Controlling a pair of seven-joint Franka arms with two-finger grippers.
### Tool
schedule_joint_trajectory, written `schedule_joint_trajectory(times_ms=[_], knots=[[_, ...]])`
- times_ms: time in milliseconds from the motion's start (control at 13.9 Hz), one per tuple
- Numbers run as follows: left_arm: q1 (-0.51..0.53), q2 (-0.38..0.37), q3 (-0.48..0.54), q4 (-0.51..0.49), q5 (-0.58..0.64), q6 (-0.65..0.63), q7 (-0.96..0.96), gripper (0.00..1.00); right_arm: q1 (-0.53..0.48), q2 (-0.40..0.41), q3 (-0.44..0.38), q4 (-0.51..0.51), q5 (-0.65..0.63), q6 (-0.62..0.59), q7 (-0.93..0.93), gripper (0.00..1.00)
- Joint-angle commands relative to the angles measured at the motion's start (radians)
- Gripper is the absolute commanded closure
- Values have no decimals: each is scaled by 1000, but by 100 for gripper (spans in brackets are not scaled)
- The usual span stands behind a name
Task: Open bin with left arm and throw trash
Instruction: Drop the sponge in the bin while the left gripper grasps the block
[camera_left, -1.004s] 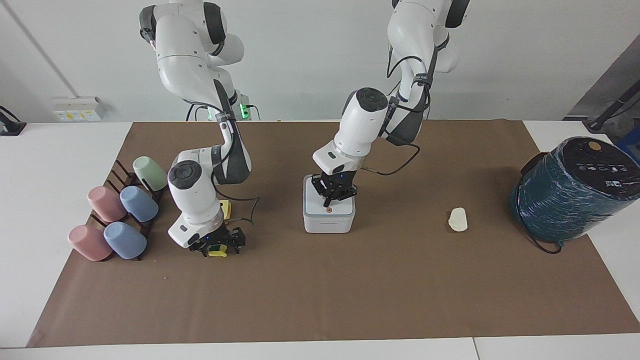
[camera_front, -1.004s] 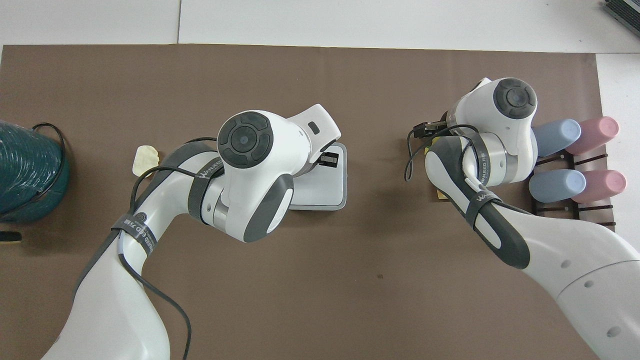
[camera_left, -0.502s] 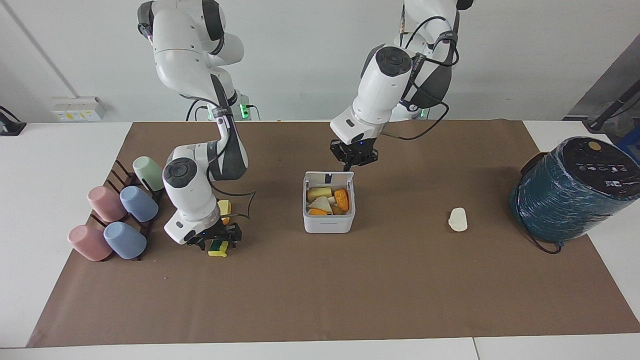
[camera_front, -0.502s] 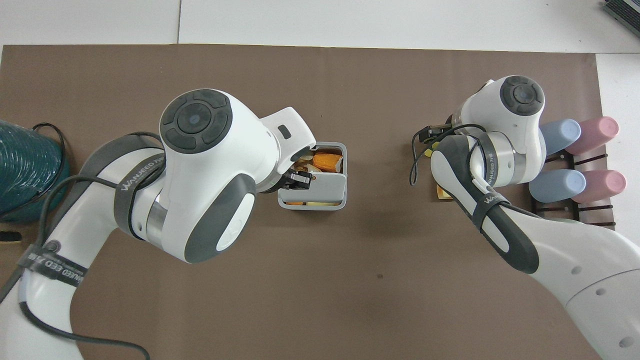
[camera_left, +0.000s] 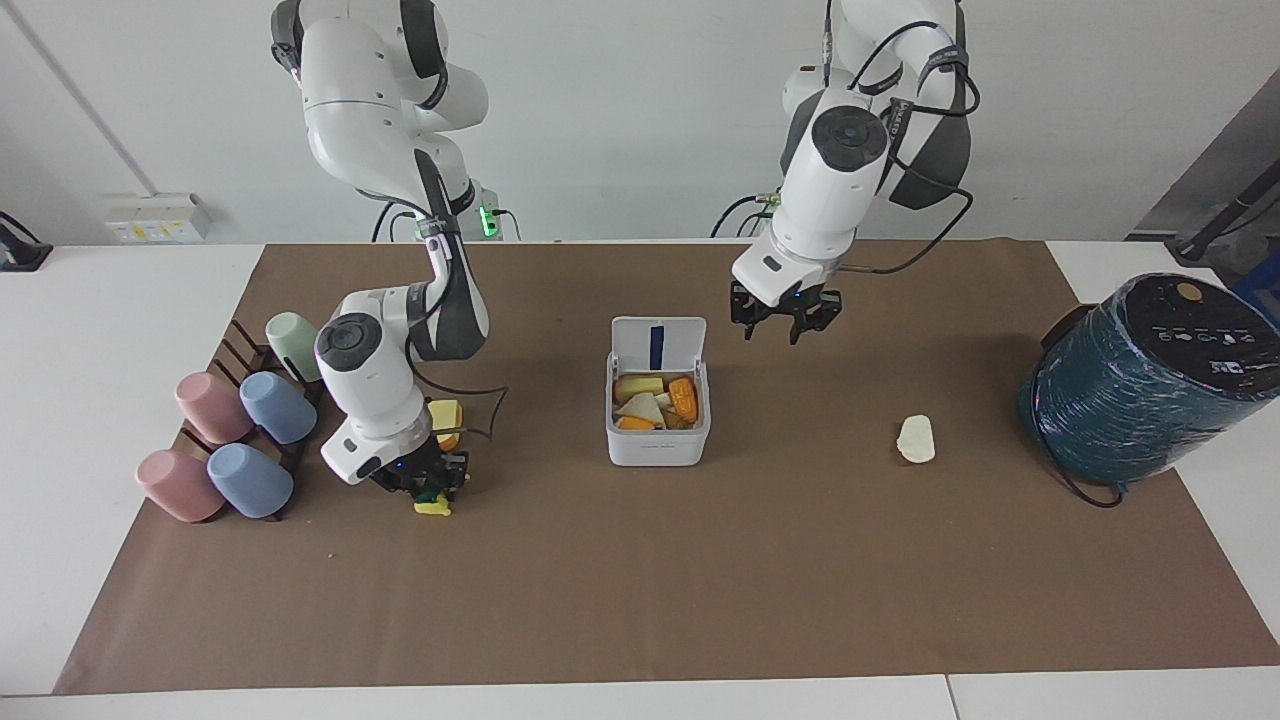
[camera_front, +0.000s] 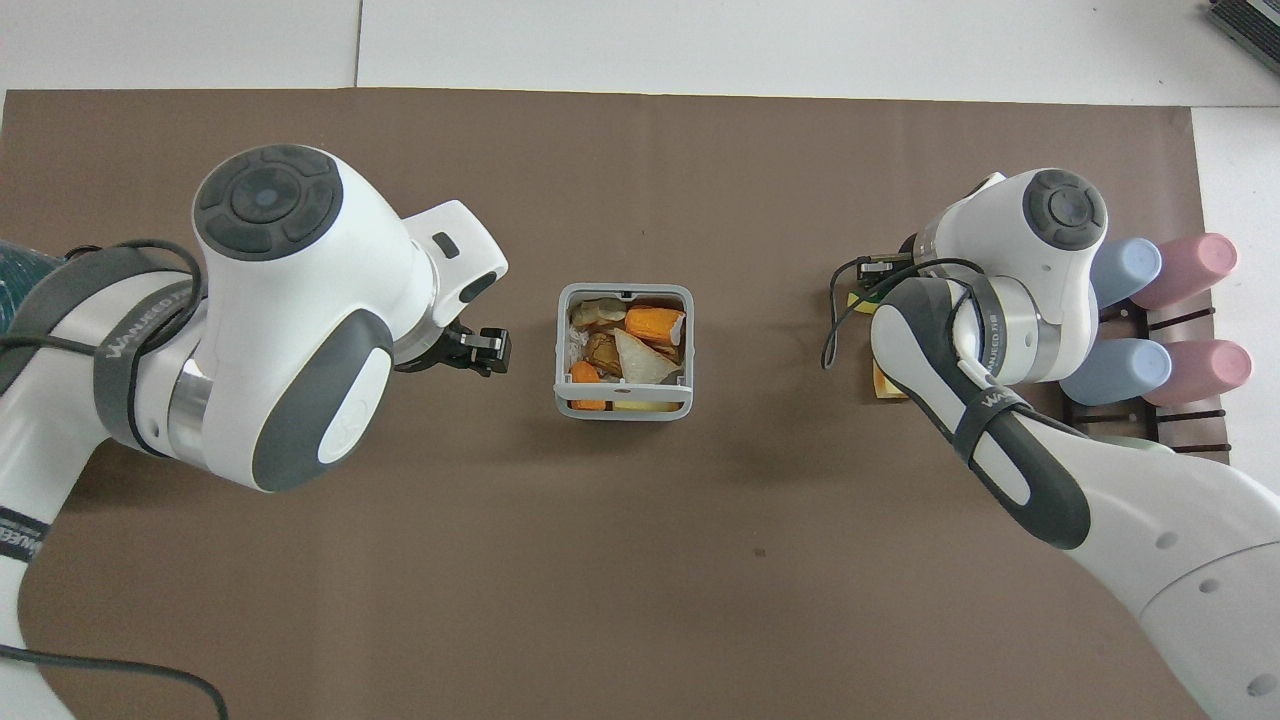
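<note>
Readable writing: "WANJEED" on a strap of the left arm, overhead view. Small marks sit on top of the teal wrapped cylinder (camera_left: 1150, 380), illegible from here.

Landmark: the bin (camera_left: 658, 437), mid-mat. Its lid (camera_left: 657, 346) stands upright on the side nearer the robots, a dark blue strip down its inner face. Yellow, orange and whitish scraps fill the inside.

Left gripper (camera_left: 781, 322): raised in the air beside the bin, toward the left arm's end of the table, over bare brown mat (camera_left: 700, 600). Fingers spread apart, holding nothing.

Right gripper (camera_left: 428, 488): down at the mat, well off from the bin toward the right arm's end. Fingers still closing around the green-and-yellow sponge (camera_left: 433, 499), whose yellow underside shows below the fingertips.

Yellow-orange block (camera_left: 445, 416): on the mat just beside the right arm's wrist, nearer the robots than the sponge. White oval lump (camera_left: 915, 439): on the mat between bin and cylinder, untouched. Pastel cups (camera_left: 240, 430) lie on a rack past the right gripper, away from the bin.

Change over the last second: the bin was shut with the left gripper pressing on its lid; half a second ago the lid had sprung up and the gripper hung just above it; it has since swung clear sideways. The right gripper has stayed on the sponge, fingers drawing in.
</note>
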Motion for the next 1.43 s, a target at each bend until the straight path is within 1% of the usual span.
schedule_joint_trajectory(times_ms=[0,72,215,287,359,502,574,645,789,861,1076,1147,1291,1363], knots=[[68,-75,-9,-171,38,179,84,0,1,-30,8,62,54,-135,36,100],[87,-80,-9,-200,45,221,111,0,1,-34,8,103,58,-201,42,100],[131,-80,-9,-227,46,270,163,0,2,-59,20,180,75,-318,129,100],[148,-76,-9,-237,46,293,187,0,1,-74,57,208,91,-353,183,100],[183,-76,-9,-269,46,336,215,0,1,-85,82,225,95,-369,254,100],[214,-80,-9,-315,48,389,264,0,1,-100,155,231,115,-358,399,100],[232,-76,-9,-320,49,405,279,0,4,-99,190,245,112,-351,481,100],[248,-68,-9,-331,52,429,298,0,28,-99,209,251,108,-334,564,100],[287,-57,-10,-366,52,492,353,0,108,-97,209,241,117,-270,667,100],[307,-43,-10,-383,54,540,390,0,136,-99,209,237,117,-262,706,100],[354,12,-10,-385,52,629,465,0,180,-97,211,236,118,-253,792,100],[364,23,-10,-388,52,647,468,0,196,-90,211,231,118,-228,815,100],[384,68,-10,-389,54,704,482,0,217,-88,209,202,118,-182,832,100],[387,88,-10,-389,52,739,509,0,213,-88,211,198,118,-182,832,96]])
